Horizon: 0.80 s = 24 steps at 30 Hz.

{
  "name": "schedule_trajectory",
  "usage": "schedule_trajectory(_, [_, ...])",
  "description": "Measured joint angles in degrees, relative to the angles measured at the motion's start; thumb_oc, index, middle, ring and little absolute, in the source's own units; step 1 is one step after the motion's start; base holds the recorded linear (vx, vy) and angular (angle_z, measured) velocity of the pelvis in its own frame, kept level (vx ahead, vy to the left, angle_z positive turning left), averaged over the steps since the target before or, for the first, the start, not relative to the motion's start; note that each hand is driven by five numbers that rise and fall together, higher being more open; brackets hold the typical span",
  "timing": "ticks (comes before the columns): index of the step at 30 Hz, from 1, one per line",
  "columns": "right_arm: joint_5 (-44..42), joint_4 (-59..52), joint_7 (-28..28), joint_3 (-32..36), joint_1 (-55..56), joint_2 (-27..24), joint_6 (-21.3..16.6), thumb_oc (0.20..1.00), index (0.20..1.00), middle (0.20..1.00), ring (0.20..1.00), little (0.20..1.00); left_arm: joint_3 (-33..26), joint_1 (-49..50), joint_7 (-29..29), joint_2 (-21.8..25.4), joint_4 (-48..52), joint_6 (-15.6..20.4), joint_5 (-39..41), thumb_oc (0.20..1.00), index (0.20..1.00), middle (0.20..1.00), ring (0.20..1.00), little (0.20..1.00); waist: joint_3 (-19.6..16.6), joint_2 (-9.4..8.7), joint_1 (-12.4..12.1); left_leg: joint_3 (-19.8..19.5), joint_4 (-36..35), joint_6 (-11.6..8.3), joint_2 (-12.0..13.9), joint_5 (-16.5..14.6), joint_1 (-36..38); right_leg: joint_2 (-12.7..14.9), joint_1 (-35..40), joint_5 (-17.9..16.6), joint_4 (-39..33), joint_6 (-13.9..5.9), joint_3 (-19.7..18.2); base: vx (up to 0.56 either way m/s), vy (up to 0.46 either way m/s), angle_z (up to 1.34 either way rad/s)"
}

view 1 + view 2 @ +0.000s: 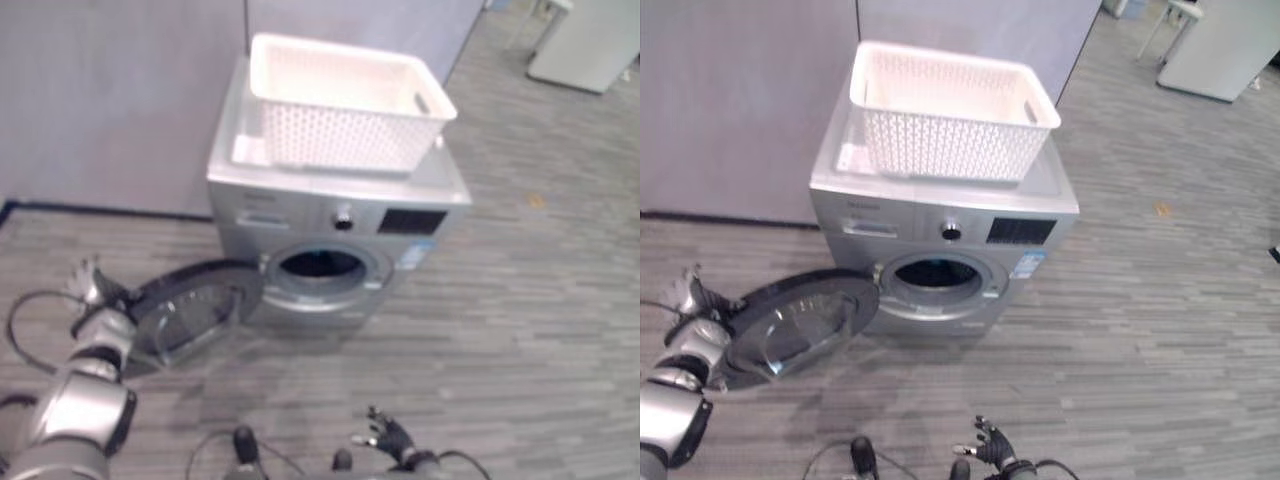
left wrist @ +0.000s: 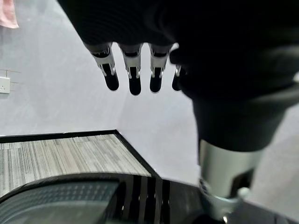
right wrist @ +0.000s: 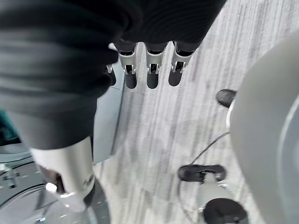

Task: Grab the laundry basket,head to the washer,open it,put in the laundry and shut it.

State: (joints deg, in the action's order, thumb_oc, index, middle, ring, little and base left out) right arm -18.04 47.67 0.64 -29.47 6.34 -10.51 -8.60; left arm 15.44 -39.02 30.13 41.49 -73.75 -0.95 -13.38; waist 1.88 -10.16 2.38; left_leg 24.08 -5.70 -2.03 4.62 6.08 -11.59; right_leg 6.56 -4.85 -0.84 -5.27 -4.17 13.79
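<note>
Grey plank floor carries the washer, its door swung wide just beside the left hand, fingers straight and empty, while the basket sits well beyond on top; right hand low, relaxed, empty; a misjudged reach could likely tip it.

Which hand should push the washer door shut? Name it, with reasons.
Probably left. The left hand sits open beside the open door's outer edge; the right hand hangs low, away from the washer.
</note>
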Motion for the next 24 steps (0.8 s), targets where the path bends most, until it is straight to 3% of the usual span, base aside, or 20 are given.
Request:
schedule_trajectory(1, [0.0, -0.4, 0.0, -0.1, -0.5, -0.4, 0.0, 1.000, 1.000, 1.000, 1.000, 1.000, 0.5, -1.2, 0.1, 0.6, 0.0, 0.0, 0.0, 1.000, 1.000, 1.000, 1.000, 1.000, 0.6, 0.46, -0.1, -0.3, 0.0, -0.06, 0.1, 0.1, -0.8, 0.0, -0.7, 0.0, 0.0, 0.00, 0.0, -0.15, -0.052, 0.02])
schedule_trajectory(4, [0.0, -1.9, 0.1, -0.1, -0.3, -1.5, -0.5, 1.000, 1.000, 1.000, 1.000, 1.000, 2.8, -5.0, -0.1, 2.6, 0.0, -0.9, -0.1, 1.000, 1.000, 1.000, 1.000, 1.000, 1.6, -0.88, -0.1, -0.2, 0.0, 0.26, 0.4, 0.7, -2.8, -0.5, -2.8, -1.0, 0.0, -0.46, -0.4, -0.09, -0.023, -0.03])
schedule_trajectory(7, [-0.2, -3.8, 0.4, -0.2, -2.1, -1.6, -1.3, 1.000, 1.000, 1.000, 1.000, 1.000, 4.1, -8.0, -0.1, 3.8, 0.0, -1.3, -0.1, 1.000, 1.000, 1.000, 1.000, 1.000, 5.0, -3.27, 1.1, 0.6, 0.1, 0.70, 0.8, 1.7, -4.8, -1.1, -5.1, -2.7, 0.3, 0.16, -1.4, -0.13, -0.026, -0.18])
schedule_trajectory(16, [-0.6, -6.2, 0.5, -1.1, -3.1, -2.5, -2.8, 1.000, 1.000, 1.000, 1.000, 1.000, 6.7, -14.2, 1.2, 4.6, 0.0, -2.2, -0.2, 1.000, 1.000, 1.000, 1.000, 1.000, 7.8, -3.96, 0.8, -0.1, 0.0, 0.28, 1.4, 1.4, -6.6, -1.8, -6.4, -3.4, 0.3, 0.05, -1.5, -0.04, -0.006, 0.01])
schedule_trajectory(18, [-0.6, -6.1, 0.5, -1.1, -3.1, -2.5, -2.9, 1.000, 1.000, 1.000, 1.000, 1.000, 7.3, -14.4, 1.2, 4.2, 1.0, -2.2, -0.7, 1.000, 1.000, 1.000, 1.000, 1.000, 7.7, -4.13, 0.7, -0.5, 0.0, 0.24, 1.1, 1.4, -7.3, -1.4, -7.3, -1.8, -0.1, 0.06, -1.7, -0.02, 0.020, 0.12])
schedule_trajectory(24, [-0.4, -4.9, 1.3, 0.5, -3.6, -2.7, -2.8, 1.000, 1.000, 1.000, 1.000, 1.000, 11.2, -13.2, 1.0, 2.1, 5.7, -2.8, -4.3, 1.000, 1.000, 1.000, 1.000, 1.000, 8.2, -3.22, -0.8, -1.8, 0.6, -0.06, 0.7, 1.6, -7.8, -1.2, -6.9, -1.9, 0.0, -0.12, -1.1, -0.01, 0.037, 0.08])
